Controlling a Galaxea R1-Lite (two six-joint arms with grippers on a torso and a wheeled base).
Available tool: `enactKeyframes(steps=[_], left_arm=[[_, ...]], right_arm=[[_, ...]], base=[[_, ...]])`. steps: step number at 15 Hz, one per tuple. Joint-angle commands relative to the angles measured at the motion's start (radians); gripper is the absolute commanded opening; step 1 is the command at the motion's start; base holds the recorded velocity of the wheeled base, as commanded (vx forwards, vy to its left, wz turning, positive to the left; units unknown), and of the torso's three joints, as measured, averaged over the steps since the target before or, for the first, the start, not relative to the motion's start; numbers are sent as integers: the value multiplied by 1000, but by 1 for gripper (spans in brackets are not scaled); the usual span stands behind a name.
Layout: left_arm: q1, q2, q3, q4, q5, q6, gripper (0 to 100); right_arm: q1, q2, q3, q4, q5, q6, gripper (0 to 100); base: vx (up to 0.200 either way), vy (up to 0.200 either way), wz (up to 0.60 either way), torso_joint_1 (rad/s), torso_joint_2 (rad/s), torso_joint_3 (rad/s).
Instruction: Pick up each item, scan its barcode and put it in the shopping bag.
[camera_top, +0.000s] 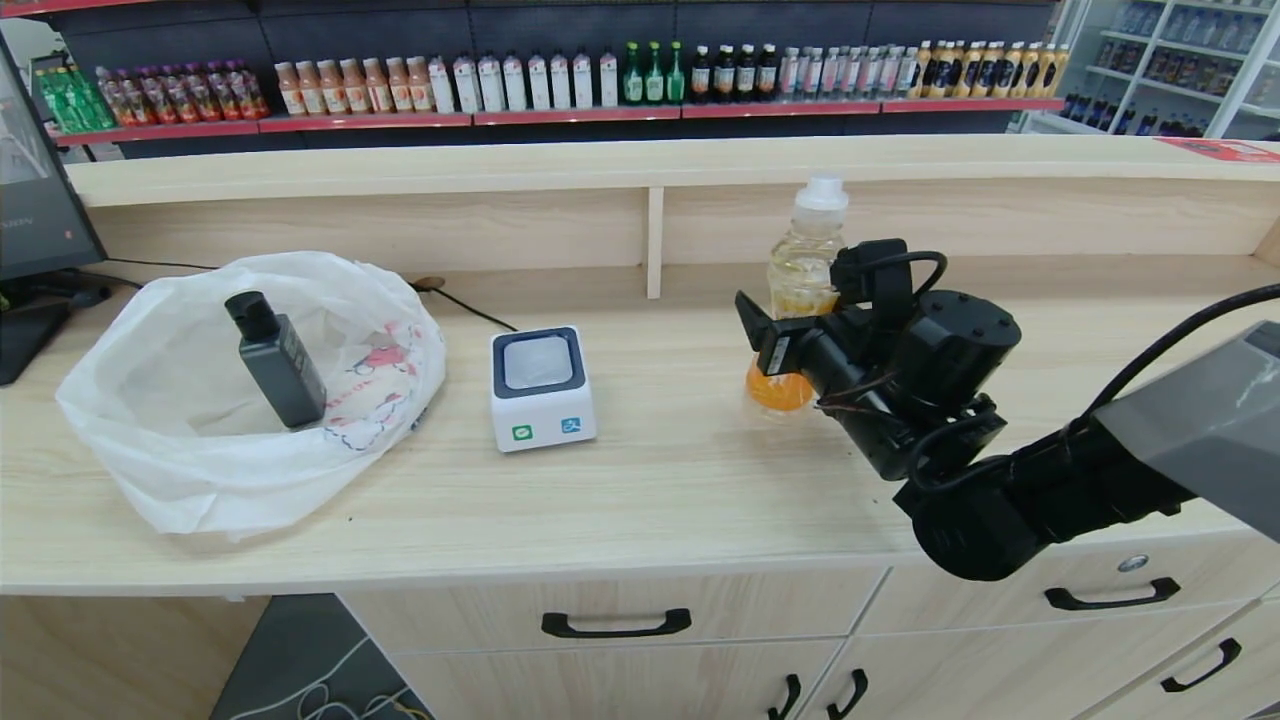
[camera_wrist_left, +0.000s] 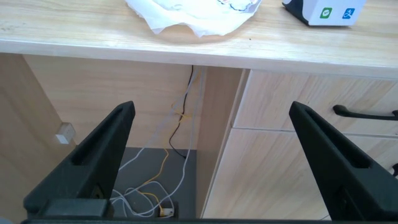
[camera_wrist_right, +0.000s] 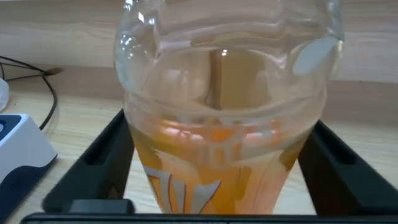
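Note:
A clear bottle (camera_top: 800, 285) (camera_wrist_right: 224, 74) of orange drink with a white cap stands upright on the wooden counter (camera_top: 660, 480), right of centre. My right gripper (camera_top: 785, 332) (camera_wrist_right: 219, 134) is open, with one finger on each side of the bottle's lower part, close to its sides. A white scanner (camera_top: 541, 388) (camera_wrist_right: 18, 149) (camera_wrist_left: 323, 11) sits at mid-counter. On the left lies the open white shopping bag (camera_top: 150, 410) (camera_wrist_left: 193, 12) with a dark grey bottle (camera_top: 278, 360) leaning inside. My left gripper (camera_wrist_left: 211, 112) hangs open in front of the counter edge, facing the cabinet front.
A monitor (camera_top: 30, 200) stands at the far left. A raised wooden ledge (camera_top: 650, 165) runs along the back of the counter, and a black cable (camera_top: 470, 305) trails behind the scanner. Drawers with black handles (camera_top: 615, 625) are below, and loose cables (camera_wrist_left: 177, 155) hang under the counter.

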Motion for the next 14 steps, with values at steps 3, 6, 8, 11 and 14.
enactKeyframes(steps=[3, 6, 8, 11, 14], left_arm=[[0, 0, 0, 0, 0, -1, 100], [0, 0, 0, 0, 0, -1, 100], [0, 0, 0, 0, 0, -1, 100], [0, 0, 0, 0, 0, -1, 100], [0, 0, 0, 0, 0, -1, 100]], right_arm=[[0, -1, -3, -1, -1, 2, 0], [2, -2, -3, -1, 0, 2, 0], [0, -4, -3, 0, 0, 2, 0], [0, -9, -5, 0, 0, 2, 0], [2, -29, -3, 0, -3, -2, 0]], base=[[0, 0, 0, 0, 0, 0], [0, 0, 0, 0, 0, 0], [0, 0, 0, 0, 0, 0], [0, 0, 0, 0, 0, 0], [0, 0, 0, 0, 0, 0]])
